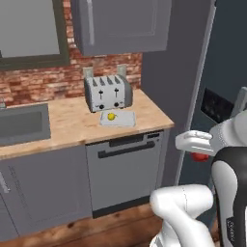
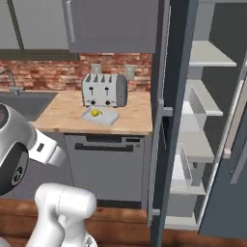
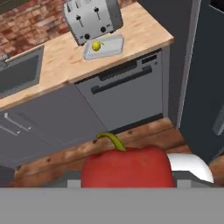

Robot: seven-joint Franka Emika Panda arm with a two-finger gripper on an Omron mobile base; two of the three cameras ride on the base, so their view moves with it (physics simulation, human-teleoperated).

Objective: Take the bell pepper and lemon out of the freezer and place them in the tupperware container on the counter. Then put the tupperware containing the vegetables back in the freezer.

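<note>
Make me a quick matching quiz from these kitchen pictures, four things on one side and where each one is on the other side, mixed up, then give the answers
Things:
1. lemon
2. bell pepper
3. toaster
4. tupperware container

Places:
A. at the back of the counter, against the brick wall
B. held in the gripper, above the floor
C. inside the tupperware container
D. flat on the counter, just in front of the toaster

Pairs: 1-C, 2-B, 3-A, 4-D

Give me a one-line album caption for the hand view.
Red bell pepper held close to the camera, with the lemon already in the tupperware container beside the toaster.
</note>
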